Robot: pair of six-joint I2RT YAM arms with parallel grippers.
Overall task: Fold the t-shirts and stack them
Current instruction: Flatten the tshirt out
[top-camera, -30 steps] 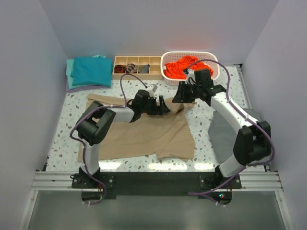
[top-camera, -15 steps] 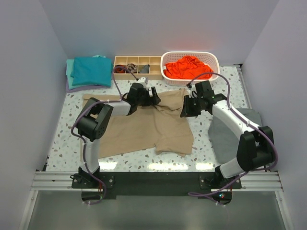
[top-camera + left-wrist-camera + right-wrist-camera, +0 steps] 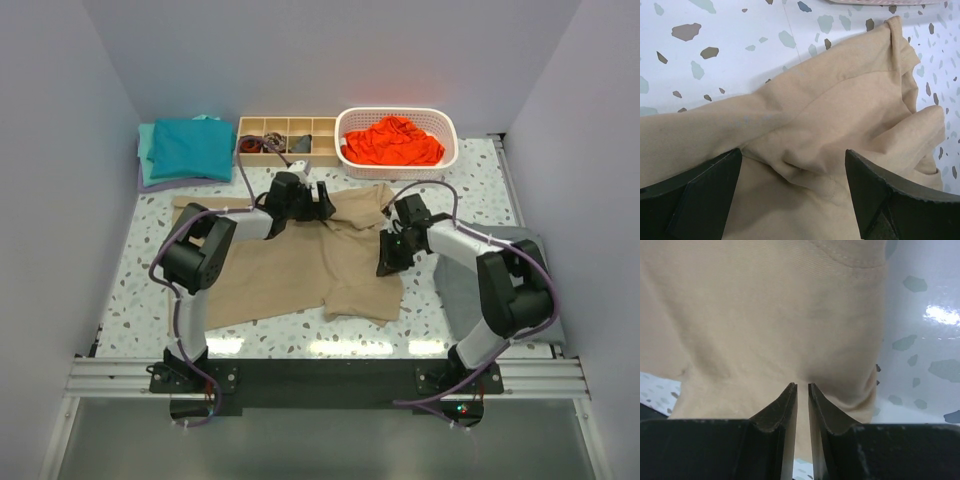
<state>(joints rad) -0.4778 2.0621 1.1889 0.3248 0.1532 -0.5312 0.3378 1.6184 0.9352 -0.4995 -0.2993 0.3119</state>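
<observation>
Speckled counter (image 3: 130,290) fills the middle of the top view. Tan t-shirt (image 3: 290,275) lies spread at its centre, rumpled, with the upper right part bunched into folds (exact layering hard to tell). Teal t-shirts (image 3: 190,147) sit folded in a stack at upper left, by the back wall. Grey cloth (image 3: 452,292) lies flat at right, partly under the right arm. White basket (image 3: 397,111), upper right of centre, holds a bunched orange-red t-shirt (image 3: 392,142). Wooden tray (image 3: 285,158) sits between the teal stack and the basket, with small dark socks (image 3: 250,144) in its compartments. Left gripper (image 3: 318,205) is at the tan t-shirt's upper edge. Wrist view shows its jaws wide apart over a ridge of tan cloth, nothing pinched. Right gripper (image 3: 390,262) is low at the tan t-shirt's right edge. Its jaws are narrowed to a slit, with tan cloth just beyond the tips.
</observation>
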